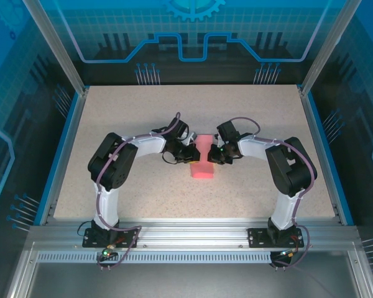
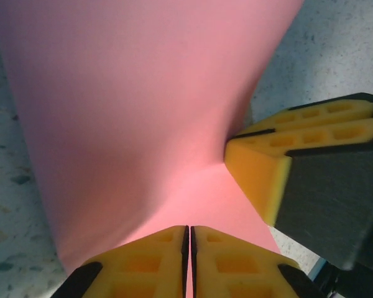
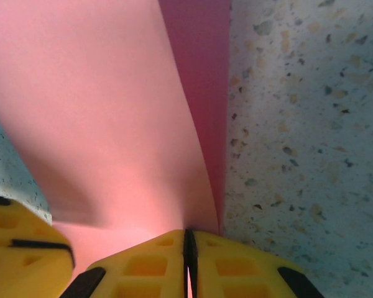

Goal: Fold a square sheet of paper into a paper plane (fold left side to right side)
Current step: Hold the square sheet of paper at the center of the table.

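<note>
paper (image 1: 202, 162) bows smooth and pink over the speckled table (image 1: 130, 112).

A speckled beige surface (image 1: 112, 124) fills the floor of the enclosure, its grey and brown flecks plain up close; blue trim (image 1: 67, 149) runs along its left and right edges; a brushed aluminium rail (image 1: 193, 231) crosses the near edge, a slotted strip (image 1: 193, 256) just below it; slanting aluminium posts (image 1: 53, 46) rise at the back corners; the walls are blue panels (image 1: 12, 93) printed with circuit lines and a gear (image 1: 194, 6); the light is even and cool.
</note>
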### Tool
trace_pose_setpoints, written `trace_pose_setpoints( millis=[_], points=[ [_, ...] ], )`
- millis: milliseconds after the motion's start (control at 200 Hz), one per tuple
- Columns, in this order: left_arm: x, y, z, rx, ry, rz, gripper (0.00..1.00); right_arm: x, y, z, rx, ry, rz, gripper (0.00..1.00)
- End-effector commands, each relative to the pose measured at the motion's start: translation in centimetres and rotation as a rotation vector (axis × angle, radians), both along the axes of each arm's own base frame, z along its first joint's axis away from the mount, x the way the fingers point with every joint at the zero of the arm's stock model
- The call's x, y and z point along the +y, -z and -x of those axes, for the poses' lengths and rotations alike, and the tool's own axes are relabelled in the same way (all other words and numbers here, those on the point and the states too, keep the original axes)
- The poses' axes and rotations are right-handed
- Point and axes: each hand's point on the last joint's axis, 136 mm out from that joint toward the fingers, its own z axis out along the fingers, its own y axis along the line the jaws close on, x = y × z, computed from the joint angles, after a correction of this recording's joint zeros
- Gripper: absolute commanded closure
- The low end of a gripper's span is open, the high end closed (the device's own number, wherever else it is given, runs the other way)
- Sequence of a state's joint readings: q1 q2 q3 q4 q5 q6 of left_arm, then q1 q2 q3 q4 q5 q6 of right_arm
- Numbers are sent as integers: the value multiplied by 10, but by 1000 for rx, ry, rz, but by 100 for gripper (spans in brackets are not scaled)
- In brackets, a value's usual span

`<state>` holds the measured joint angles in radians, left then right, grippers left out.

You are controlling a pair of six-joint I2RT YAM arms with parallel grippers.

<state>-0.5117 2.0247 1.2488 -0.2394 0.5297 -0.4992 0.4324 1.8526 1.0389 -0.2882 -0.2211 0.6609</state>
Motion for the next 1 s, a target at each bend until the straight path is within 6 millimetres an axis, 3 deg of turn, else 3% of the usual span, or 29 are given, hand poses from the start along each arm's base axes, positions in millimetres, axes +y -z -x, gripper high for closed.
trace_pose_setpoints(
  millis=[0,315,765,995],
  points=[
    [-5,2,-3,26,-4,17,87,-21,35,32,131,-6,127,88],
    [10,24,14,82,-7,-55,87,-13,27,26,94,-16,84,89],
    [23,50,23,146,-36,-139,87,16,-42,-17,-163,-33,-120,89],
    [23,51,21,145,-37,-142,87,40,-41,-32,-171,-63,-227,89]
  ],
)
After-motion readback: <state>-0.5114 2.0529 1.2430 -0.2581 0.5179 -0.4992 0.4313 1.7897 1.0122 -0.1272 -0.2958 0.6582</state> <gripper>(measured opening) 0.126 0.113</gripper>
